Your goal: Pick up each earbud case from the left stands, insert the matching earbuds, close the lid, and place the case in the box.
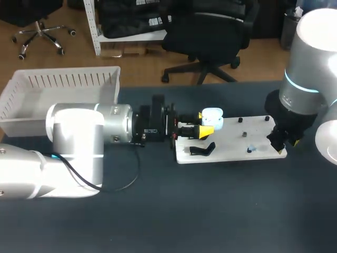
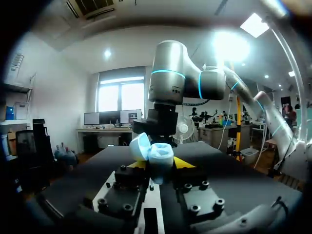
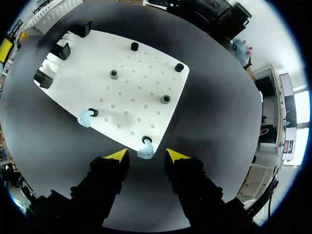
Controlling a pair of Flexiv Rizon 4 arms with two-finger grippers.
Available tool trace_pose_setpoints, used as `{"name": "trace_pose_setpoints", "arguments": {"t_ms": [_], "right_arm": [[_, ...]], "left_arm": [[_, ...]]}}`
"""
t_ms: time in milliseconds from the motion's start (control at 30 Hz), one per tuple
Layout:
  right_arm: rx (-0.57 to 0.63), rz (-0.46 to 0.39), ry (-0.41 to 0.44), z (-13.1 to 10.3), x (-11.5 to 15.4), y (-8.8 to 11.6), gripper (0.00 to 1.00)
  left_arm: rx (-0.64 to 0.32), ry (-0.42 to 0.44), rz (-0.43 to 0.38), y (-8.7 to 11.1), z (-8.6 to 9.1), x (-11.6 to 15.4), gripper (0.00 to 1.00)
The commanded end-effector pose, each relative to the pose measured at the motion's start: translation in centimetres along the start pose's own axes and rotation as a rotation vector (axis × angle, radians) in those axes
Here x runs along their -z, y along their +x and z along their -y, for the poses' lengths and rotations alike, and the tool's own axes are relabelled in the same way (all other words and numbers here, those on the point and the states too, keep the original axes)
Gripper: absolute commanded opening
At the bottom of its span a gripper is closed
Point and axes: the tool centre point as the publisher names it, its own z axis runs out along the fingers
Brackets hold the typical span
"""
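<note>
A pale blue earbud case point(image 1: 213, 119) with its lid up sits in my left gripper point(image 1: 204, 123), which is shut on it just above the left end of the white board point(image 1: 231, 138). In the left wrist view the case point(image 2: 160, 154) fills the gap between the yellow tips of that gripper point(image 2: 158, 165). My right gripper point(image 3: 146, 155) hangs over the board's right edge, open, with a pale blue earbud point(image 3: 145, 152) between its tips and clear of both. A second earbud point(image 3: 85, 118) lies on the board point(image 3: 131, 92) ahead of it to one side.
A black stand point(image 1: 202, 150) rises at the board's left front, and more black stands point(image 3: 61, 50) show at its far end. Small round pegs point(image 3: 114, 74) dot the board. A white slatted box point(image 1: 58, 97) stands at the back left of the dark table.
</note>
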Motion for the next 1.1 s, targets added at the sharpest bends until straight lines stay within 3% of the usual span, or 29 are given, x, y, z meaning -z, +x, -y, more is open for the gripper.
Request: {"name": "trace_pose_setpoints", "arguments": {"t_ms": [33,200,1100], "right_arm": [[-0.004,0.012,0.010,-0.2,-0.5,0.1,0.45],[-0.008,0.018,0.018,0.1,-0.7,0.0,0.39],[-0.037,0.042,0.012,0.8,-1.5,-0.3,0.32]], "left_arm": [[-0.003,-0.007,0.002,0.0,0.2,0.0,0.00],[-0.003,-0.007,0.002,0.0,0.2,0.0,0.00],[-0.003,-0.007,0.002,0.0,0.2,0.0,0.00]]}}
